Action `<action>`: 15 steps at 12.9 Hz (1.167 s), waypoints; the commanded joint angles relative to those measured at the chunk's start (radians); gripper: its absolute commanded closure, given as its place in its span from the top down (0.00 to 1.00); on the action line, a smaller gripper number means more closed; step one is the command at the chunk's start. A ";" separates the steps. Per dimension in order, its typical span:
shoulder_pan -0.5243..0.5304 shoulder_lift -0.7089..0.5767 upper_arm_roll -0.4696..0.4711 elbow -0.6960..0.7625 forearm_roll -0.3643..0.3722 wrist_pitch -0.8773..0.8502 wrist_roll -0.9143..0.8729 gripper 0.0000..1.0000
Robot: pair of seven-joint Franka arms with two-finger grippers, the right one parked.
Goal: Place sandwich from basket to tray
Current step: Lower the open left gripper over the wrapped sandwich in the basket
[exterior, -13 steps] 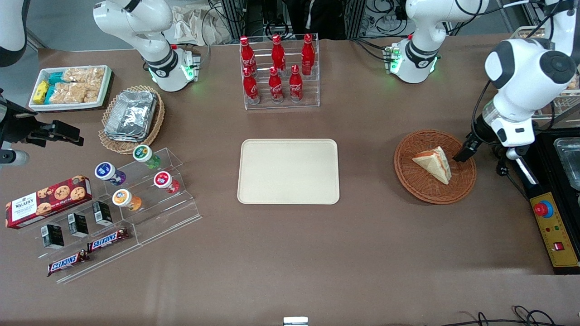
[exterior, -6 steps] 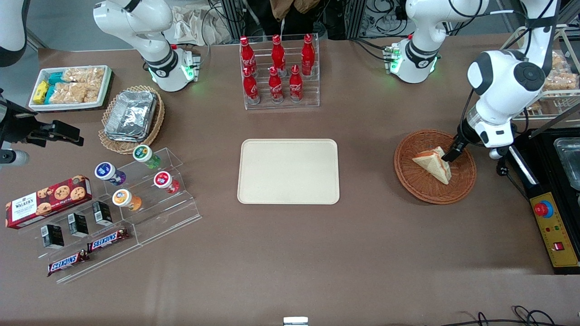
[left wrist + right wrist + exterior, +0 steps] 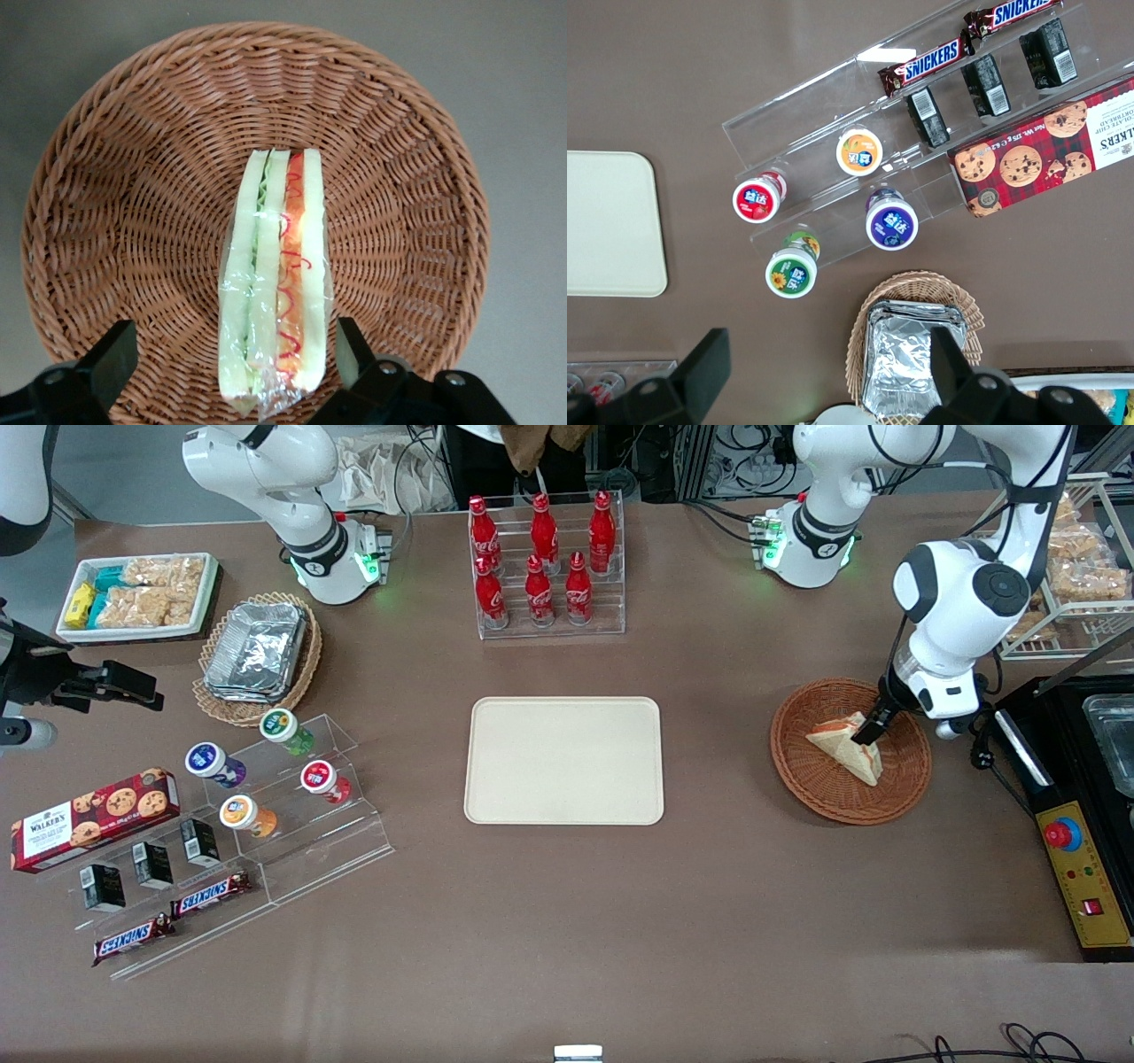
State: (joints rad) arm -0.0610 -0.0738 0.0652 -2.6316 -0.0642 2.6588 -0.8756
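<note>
The sandwich, a plastic-wrapped white-bread wedge with red, orange and green filling, lies in the reddish-brown wicker basket toward the working arm's end of the table. The wrist view shows it on edge in the basket. My gripper hangs just above the sandwich, open, with one finger on each side of it and gaps between fingers and bread. The beige tray lies bare at the table's middle; its corner shows in the right wrist view.
A rack of red cola bottles stands farther from the camera than the tray. A black control box with a red button lies beside the basket. Yogurt cups, candy bars, a cookie box and a foil-container basket lie toward the parked arm's end.
My gripper has moved from the basket's rim inward to above the sandwich and lower. The sandwich has not moved.
</note>
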 commanded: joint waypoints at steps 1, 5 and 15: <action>-0.006 0.022 -0.008 -0.030 -0.009 0.090 -0.019 1.00; -0.008 0.066 -0.013 -0.053 -0.009 0.173 -0.020 1.00; -0.049 0.025 -0.067 0.001 0.018 0.071 -0.033 0.00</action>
State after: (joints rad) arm -0.0994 0.0038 0.0165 -2.6452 -0.0699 2.7700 -0.8767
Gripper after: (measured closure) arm 0.665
